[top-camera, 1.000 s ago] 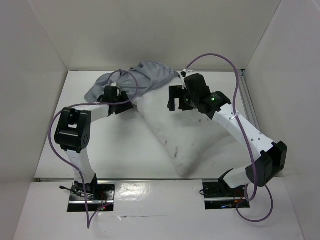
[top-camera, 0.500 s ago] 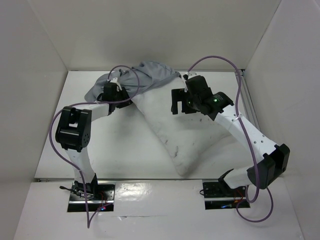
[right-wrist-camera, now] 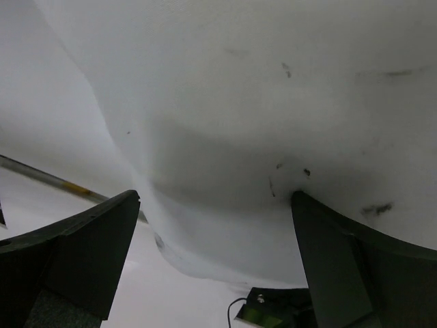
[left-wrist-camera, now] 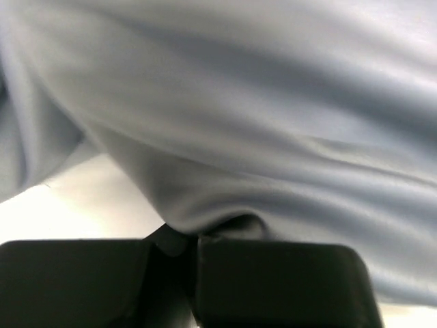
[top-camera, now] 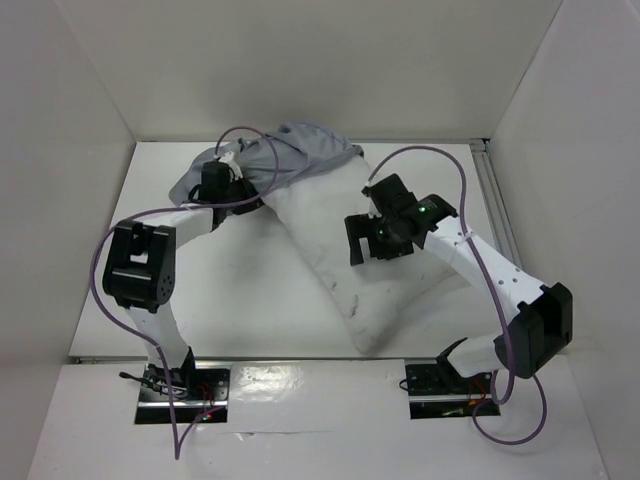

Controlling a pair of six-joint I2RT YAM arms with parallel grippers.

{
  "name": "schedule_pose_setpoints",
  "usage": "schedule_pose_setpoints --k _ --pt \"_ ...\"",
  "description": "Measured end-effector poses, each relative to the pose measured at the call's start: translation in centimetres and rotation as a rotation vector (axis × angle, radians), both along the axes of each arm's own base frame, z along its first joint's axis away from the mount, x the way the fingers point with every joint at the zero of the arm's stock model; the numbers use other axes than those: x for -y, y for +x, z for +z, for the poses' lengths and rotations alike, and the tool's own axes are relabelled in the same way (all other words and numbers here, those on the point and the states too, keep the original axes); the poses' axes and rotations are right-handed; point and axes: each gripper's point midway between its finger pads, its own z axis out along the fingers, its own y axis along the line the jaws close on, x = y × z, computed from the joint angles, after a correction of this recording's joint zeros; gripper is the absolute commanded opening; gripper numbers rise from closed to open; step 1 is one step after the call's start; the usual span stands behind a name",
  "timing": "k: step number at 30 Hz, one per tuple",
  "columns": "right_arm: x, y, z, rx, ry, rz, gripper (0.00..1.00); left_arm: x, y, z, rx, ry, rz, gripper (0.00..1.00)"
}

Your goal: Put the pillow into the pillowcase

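Observation:
The grey pillowcase (top-camera: 300, 148) lies bunched at the back of the table, over the far end of the white speckled pillow (top-camera: 322, 232). The pillow runs diagonally toward the front edge. My left gripper (top-camera: 236, 172) is at the pillowcase's left side. In the left wrist view the grey pillowcase (left-wrist-camera: 259, 123) fills the frame, and my left gripper (left-wrist-camera: 192, 240) is shut on a fold of it. My right gripper (top-camera: 366, 248) hovers open over the pillow's middle. In the right wrist view my right gripper (right-wrist-camera: 215, 229) straddles the pillow (right-wrist-camera: 273, 96), with the right finger (right-wrist-camera: 341, 260) above it.
White walls (top-camera: 90, 120) enclose the table on the left, back and right. A metal rail (top-camera: 492, 190) runs along the right side and another (top-camera: 280, 358) along the front edge. Purple cables (top-camera: 440, 160) loop above both arms.
My left gripper has closed on the pillowcase and shifted slightly toward the back. My right gripper, still open, has moved forward and down along the pillow toward its middle.

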Motion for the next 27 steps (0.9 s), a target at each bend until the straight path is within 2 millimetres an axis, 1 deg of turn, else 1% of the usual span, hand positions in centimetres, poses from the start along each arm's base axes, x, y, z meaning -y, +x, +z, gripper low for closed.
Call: schedule_pose_setpoints --k 2,3,4,6,7,9,10,12,13,15,16,18,20,22,23,24,25,26,27 --pt "-0.1 -0.9 -2.0 -0.053 0.004 -0.005 1.00 0.6 -0.8 1.4 0.021 0.005 -0.028 0.00" --pt "-0.2 -1.0 -2.6 -0.063 0.013 -0.013 0.97 1.1 -1.3 2.2 0.033 0.005 -0.044 0.00" --pt "-0.5 -0.7 -3.1 -0.057 0.026 -0.022 0.66 1.7 -1.6 3.0 0.046 0.004 -0.062 0.00" --pt "-1.1 0.5 -3.5 -0.033 0.047 -0.041 0.14 3.0 -2.3 4.4 0.072 0.002 -0.107 0.00" --pt "-1.6 1.5 -3.6 -0.019 0.058 -0.059 0.00 3.8 -2.7 4.8 0.079 0.000 -0.132 0.00" --pt "-2.5 3.5 -3.7 -0.007 0.070 -0.086 0.00 5.5 -3.6 5.1 0.067 -0.010 -0.182 0.00" --pt "-3.0 4.8 -3.4 0.006 0.073 -0.103 0.00 6.5 -4.1 5.3 0.056 -0.012 -0.210 0.00" --pt "-3.8 7.5 -1.8 0.059 0.114 -0.139 0.00 8.7 -5.0 6.0 0.050 -0.018 -0.264 0.00" --pt "-3.7 8.8 -0.8 0.095 0.144 -0.164 0.00 9.6 -5.2 6.6 0.057 -0.021 -0.286 0.00" --pt "-2.4 11.4 2.1 0.188 0.204 -0.239 0.00 11.4 -5.6 8.1 0.083 -0.034 -0.330 0.00" --pt "-1.4 12.3 3.4 0.232 0.224 -0.276 0.00 11.9 -5.7 8.8 0.097 -0.041 -0.344 0.00" --pt "1.3 14.1 6.5 0.339 0.259 -0.367 0.00 12.5 -6.5 9.9 0.105 -0.059 -0.373 0.00" --pt "3.2 14.9 9.4 0.438 0.295 -0.428 0.00 12.7 -7.5 10.7 0.097 -0.069 -0.398 0.00" --pt "4.1 15.1 11.4 0.520 0.341 -0.451 0.00 12.8 -8.5 11.4 0.088 -0.082 -0.423 0.00" --pt "4.3 15.0 11.8 0.541 0.359 -0.450 0.00 12.9 -8.9 11.5 0.081 -0.089 -0.437 0.00" --pt "4.4 14.7 11.6 0.546 0.367 -0.449 0.00 13.1 -9.4 11.6 0.069 -0.100 -0.454 0.00" --pt "4.4 14.8 10.8 0.545 0.373 -0.448 0.00 13.2 -9.8 11.6 0.058 -0.109 -0.469 0.00" --pt "4.4 14.8 9.5 0.532 0.376 -0.449 0.00 13.3 -10.1 11.5 0.046 -0.118 -0.481 0.00" --pt "4.4 14.8 7.7 0.501 0.367 -0.454 0.00 13.4 -10.4 11.5 0.034 -0.129 -0.490 0.00"
